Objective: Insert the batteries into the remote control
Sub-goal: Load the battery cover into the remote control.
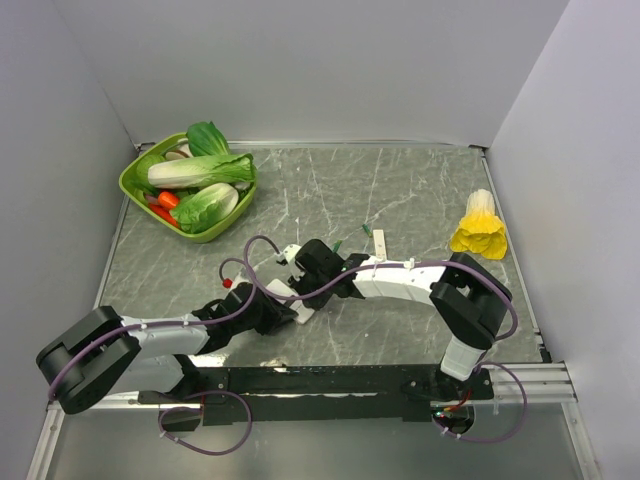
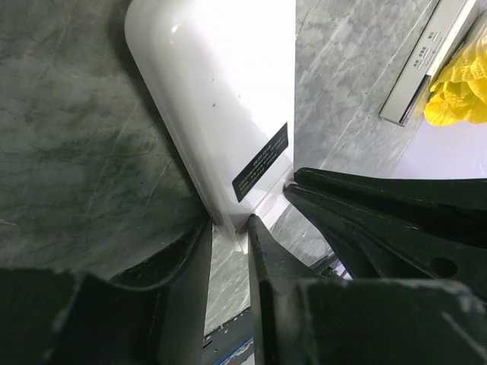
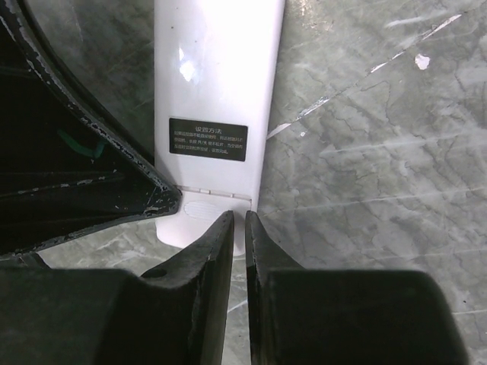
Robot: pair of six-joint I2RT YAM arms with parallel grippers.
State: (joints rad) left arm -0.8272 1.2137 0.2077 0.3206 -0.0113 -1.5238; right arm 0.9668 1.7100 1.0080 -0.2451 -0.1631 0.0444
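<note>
1 remote control, back side up, looks to lie on the desk. It's a bit left of ctr, not far ahead of the arm bases. Its plain white back carries 1 dark label w/ pale print, and 1 cover seam runs across it close to one end.

Both hands meet at that end. The left hand has its fingers drawing close w/ the remote's edge btwn them, but it's not clamped on it yet as far as I can see. The right hand has its fingers all but together, only a thin slit left. Its tips touch the remote just past the seam, and I can't make out anything in the slit.

1 red dot sits by the cable loop of the left arm; too small to tell what it is.

Around:
- 1 narrow white-and-black bar lies beyond the right hand, apart from the remote.
- 2 tiny green pieces lie near that bar.
- 1 green basket sits in the far-left corner, holding 3 leafy veg and a couple of red-orange pieces.
- 1 yellow-and-white thing lies by the right wall, well apart from the rest.

In the way: seen from above, the wrists of the left arm and the right arm, plus the purple cables, cover most of the remote. Only a white sliver shows btwn them.
</note>
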